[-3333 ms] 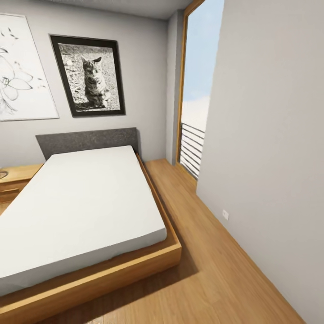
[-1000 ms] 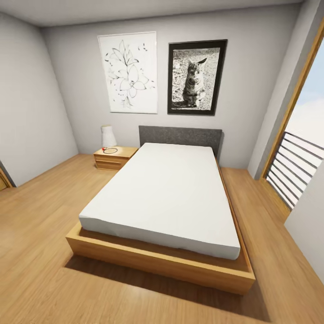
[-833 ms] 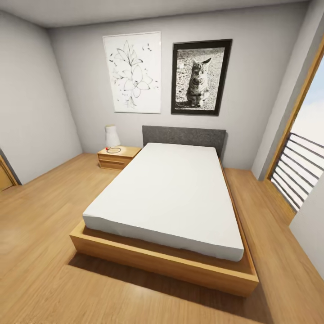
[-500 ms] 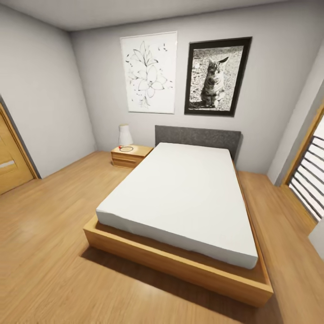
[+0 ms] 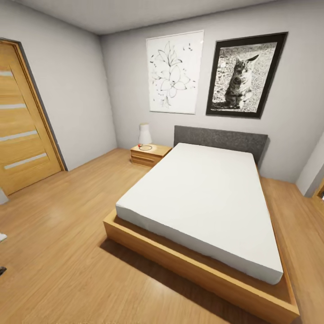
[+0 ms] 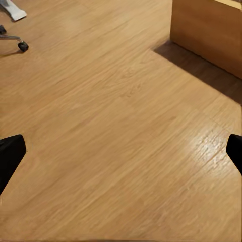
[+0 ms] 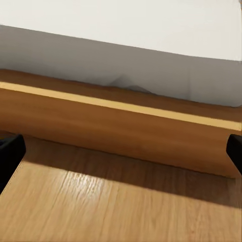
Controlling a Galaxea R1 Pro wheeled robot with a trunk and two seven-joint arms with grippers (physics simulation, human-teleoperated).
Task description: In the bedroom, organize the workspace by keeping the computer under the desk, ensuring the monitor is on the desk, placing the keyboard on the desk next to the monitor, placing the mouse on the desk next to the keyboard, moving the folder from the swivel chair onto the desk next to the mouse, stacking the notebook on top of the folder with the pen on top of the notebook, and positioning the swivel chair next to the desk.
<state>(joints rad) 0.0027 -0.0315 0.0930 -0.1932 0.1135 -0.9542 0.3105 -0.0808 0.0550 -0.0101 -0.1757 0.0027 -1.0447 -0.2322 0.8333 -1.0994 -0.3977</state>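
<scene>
1. Searching seems the step in hand: from the head view, one bed, one nightstand with one lamp, two pictures and one door at left; turning on leftward looks wise.
2. Left wrist view: left gripper jaws wide over bare floor; one castor, likely the swivel chair, lies far off.
3. Right wrist view: right gripper jaws wide, facing the bed frame.

The head camera looks down across the bed toward the far wall; the right wrist camera faces its wooden frame close up — the left wrist camera looks down on floor.
</scene>
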